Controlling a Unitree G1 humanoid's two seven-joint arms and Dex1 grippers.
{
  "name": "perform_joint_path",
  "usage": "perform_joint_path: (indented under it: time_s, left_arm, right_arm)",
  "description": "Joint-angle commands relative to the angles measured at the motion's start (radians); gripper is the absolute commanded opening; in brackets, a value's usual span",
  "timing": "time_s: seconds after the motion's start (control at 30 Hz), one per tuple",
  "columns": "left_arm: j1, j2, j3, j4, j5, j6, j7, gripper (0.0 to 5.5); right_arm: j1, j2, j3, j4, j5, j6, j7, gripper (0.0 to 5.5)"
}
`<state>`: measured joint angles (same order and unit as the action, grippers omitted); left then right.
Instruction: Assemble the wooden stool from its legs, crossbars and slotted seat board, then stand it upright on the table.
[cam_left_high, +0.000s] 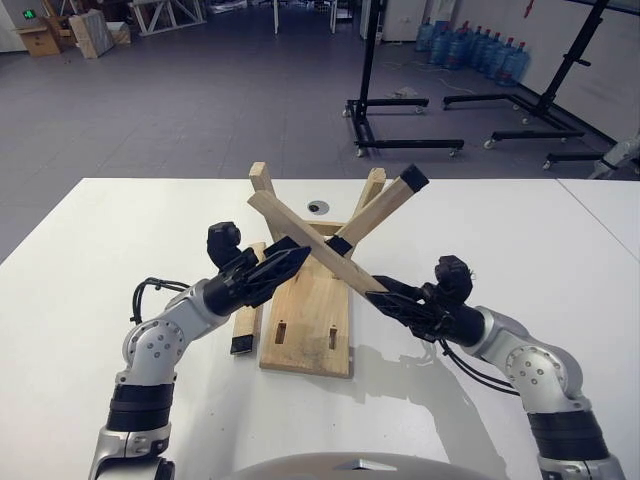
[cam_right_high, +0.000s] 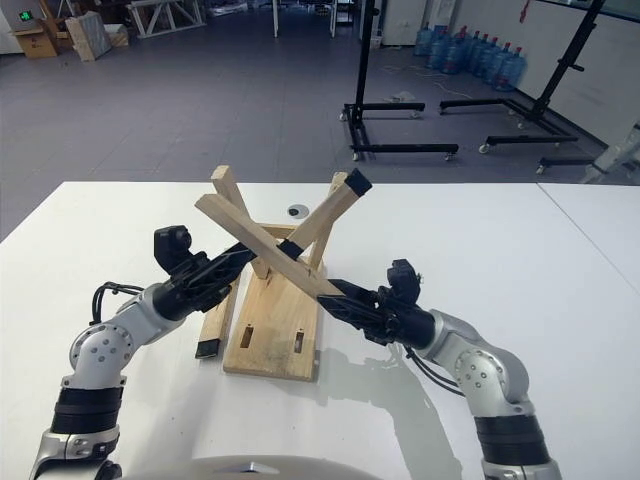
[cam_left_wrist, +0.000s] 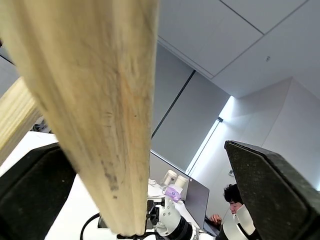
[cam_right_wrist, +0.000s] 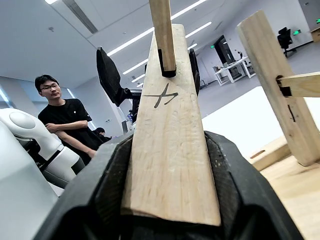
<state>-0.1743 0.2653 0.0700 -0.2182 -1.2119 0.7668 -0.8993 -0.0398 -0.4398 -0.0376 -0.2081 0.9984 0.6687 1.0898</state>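
Observation:
The slotted seat board (cam_left_high: 310, 335) lies flat on the white table (cam_left_high: 110, 230). Two wooden legs (cam_left_high: 263, 183) (cam_left_high: 372, 190) stand up from its far end, one with a crossbar (cam_right_wrist: 302, 84) joined to it. My right gripper (cam_left_high: 385, 296) (cam_right_wrist: 170, 150) is shut on the lower end of a long leg (cam_left_high: 278, 217) that slants up to the left over the board. A black-capped piece (cam_left_high: 395, 195) rises to the right from where it crosses that leg. My left gripper (cam_left_high: 293, 252) (cam_left_wrist: 150, 190) is open, its fingers (cam_left_wrist: 272, 192) either side of the slanting leg.
A loose black-tipped wooden piece (cam_left_high: 243, 325) lies on the table just left of the board. A small round hole (cam_left_high: 318, 207) marks the tabletop behind the stool. Another table (cam_left_high: 605, 205) adjoins on the right. Black wheeled stands (cam_left_high: 400, 125) are on the floor beyond.

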Motion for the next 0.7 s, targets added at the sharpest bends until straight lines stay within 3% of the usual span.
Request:
perform_joint_path:
  time_s: [0.03, 0.7]
  left_arm:
    - [-0.014, -0.017, 0.001, -0.006, -0.004, 0.006, 0.021, 5.02]
    - [-0.016, -0.042, 0.027, 0.045, 0.074, -0.036, 0.019, 2.16]
  right_arm:
    - [-0.03, 0.025, 0.016, 0.006, -0.023, -0.016, 0.004, 2.04]
    - [-0.033, 0.064, 0.04, 0.032, -0.166, -0.133, 0.022, 2.04]
